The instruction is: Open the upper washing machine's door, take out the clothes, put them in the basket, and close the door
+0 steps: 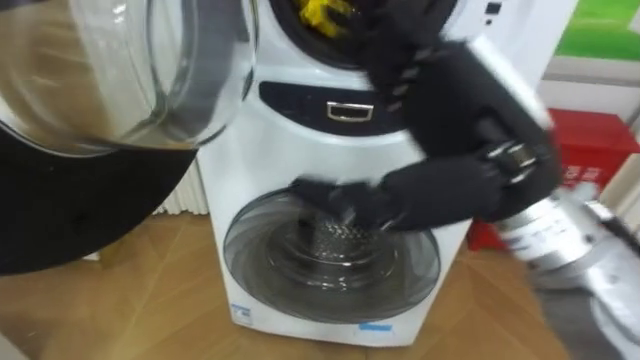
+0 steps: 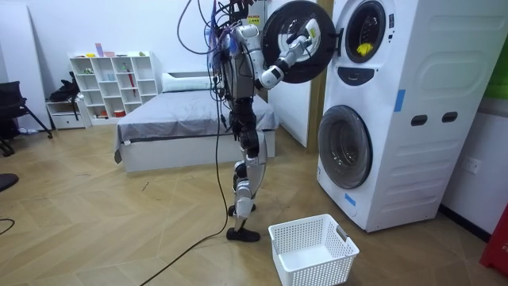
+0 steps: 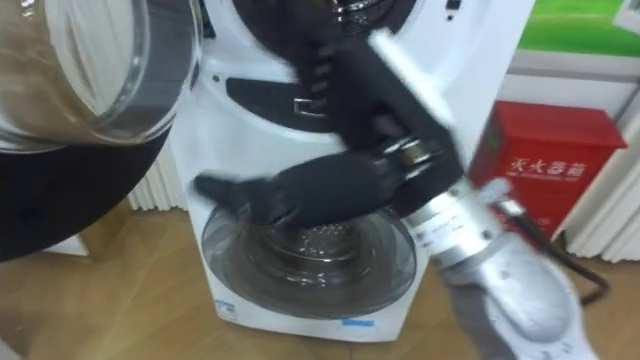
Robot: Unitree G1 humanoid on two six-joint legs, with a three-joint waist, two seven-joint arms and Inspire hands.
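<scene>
My right hand point(image 3: 340, 185) before the washing machine point(image 1: 300, 130)
Fingers spread wide, holding nothing; yellow cloth point(image 1: 322, 12) lies at the upper drum's lower edge.

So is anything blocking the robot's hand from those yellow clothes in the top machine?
Nothing visible does. The upper door is swung open to the left, the yellow clothes lie in the open drum mouth, and the right hand is raised in front of the machine, just below that opening.

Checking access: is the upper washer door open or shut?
Open: the upper door is swung out, and yellow cloth shows in the drum.
</scene>
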